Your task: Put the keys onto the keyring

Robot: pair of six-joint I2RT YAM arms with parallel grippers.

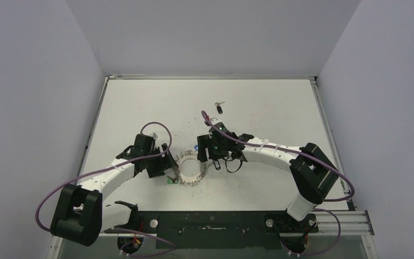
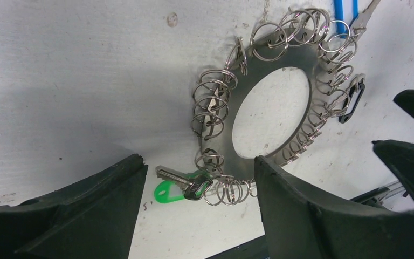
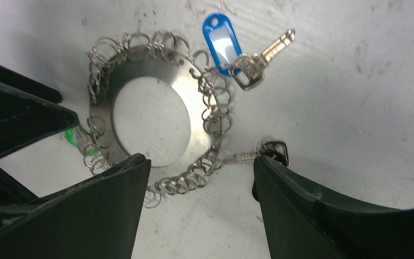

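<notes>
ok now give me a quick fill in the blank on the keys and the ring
1. The tagged key nearest the left tool has a ____ tag.
2. The blue-tagged key lies at the rim of the keyring, on the ____ arm's side.
3. The loose key lying alone toward the far side of the table has a ____ tag.

Missing words: green; right; black

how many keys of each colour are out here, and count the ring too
black-tagged silver keys: 2
blue-tagged silver key: 1
green-tagged silver key: 1
large round silvery metal keyring: 1
total: 5
</notes>
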